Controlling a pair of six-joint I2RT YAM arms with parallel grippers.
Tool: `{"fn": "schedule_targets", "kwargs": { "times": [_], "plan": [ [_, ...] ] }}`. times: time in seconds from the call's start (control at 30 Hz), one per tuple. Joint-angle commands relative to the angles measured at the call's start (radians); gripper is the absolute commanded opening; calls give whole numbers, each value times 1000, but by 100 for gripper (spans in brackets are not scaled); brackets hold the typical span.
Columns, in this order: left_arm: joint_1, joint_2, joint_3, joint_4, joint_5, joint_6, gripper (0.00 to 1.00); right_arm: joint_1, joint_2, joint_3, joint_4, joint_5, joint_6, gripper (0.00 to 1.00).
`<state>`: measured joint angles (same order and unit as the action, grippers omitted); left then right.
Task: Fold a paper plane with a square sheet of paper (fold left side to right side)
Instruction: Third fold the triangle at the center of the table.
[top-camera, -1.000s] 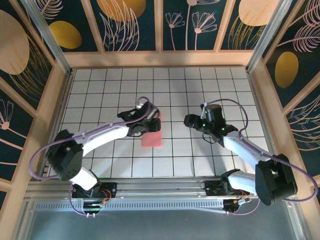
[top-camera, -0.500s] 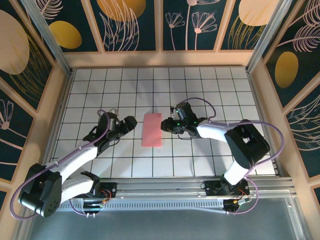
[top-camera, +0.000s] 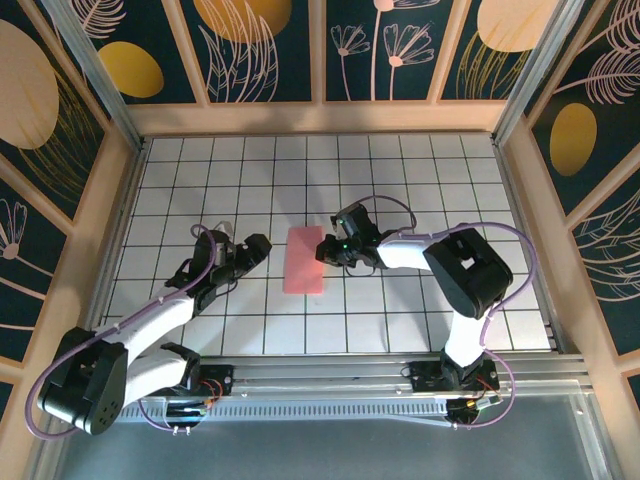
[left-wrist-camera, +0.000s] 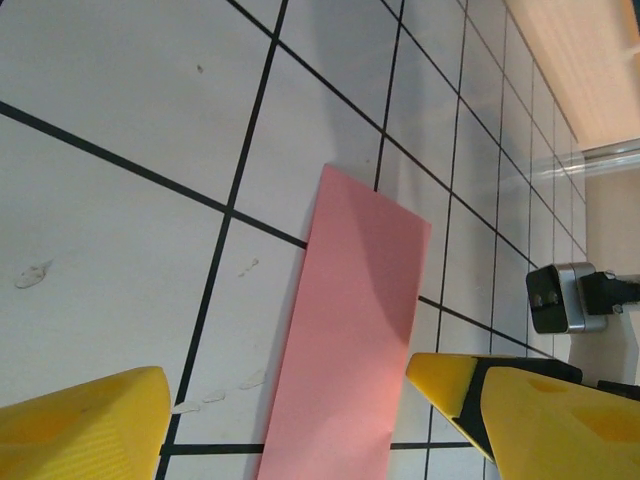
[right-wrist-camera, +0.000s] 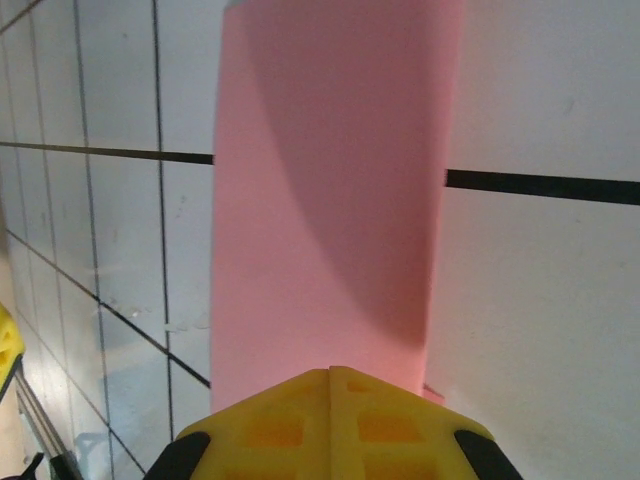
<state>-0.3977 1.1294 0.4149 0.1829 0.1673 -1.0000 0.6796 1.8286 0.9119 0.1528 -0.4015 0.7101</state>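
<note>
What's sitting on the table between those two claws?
The folded pink paper, lying flat. In the top view the left gripper stands apart from it, the right gripper at its edge.

Reference: square sheet of paper (top-camera: 304, 259).

Left gripper (top-camera: 258, 246): at 1.0 s ago it sat over the sheet's far-left part. By 0.5 s ago it had pulled off to the sheet's left, and it now lies on that side, clear of the sheet.

Right gripper (top-camera: 327, 249): at 1.0 s ago it was well off to the sheet's right. At 0.5 s ago it was near the right edge, and it is now at that edge, far half. The right arm (top-camera: 465, 270) has its elbow drawn nearer the sheet.
</note>
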Motion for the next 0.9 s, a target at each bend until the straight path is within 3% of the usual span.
{"fn": "schedule_targets", "kwargs": {
  "times": [0.0, 0.27, 0.6, 0.87],
  "plan": [
    [7, 23, -1, 36, 26, 1, 81, 6, 24, 25, -20, 25, -3, 0],
    [7, 95, 24, 38, 89, 33, 79, 8, 52, 21, -53, 45, -38, 0],
    [5, 300, 111, 39, 310, 144, 54, 8, 61, 13, -90, 70, -107, 0],
    [0, 393, 165, 16, 342, 178, 49, 8, 60, 16, -90, 66, -118, 0]
  ]
}}
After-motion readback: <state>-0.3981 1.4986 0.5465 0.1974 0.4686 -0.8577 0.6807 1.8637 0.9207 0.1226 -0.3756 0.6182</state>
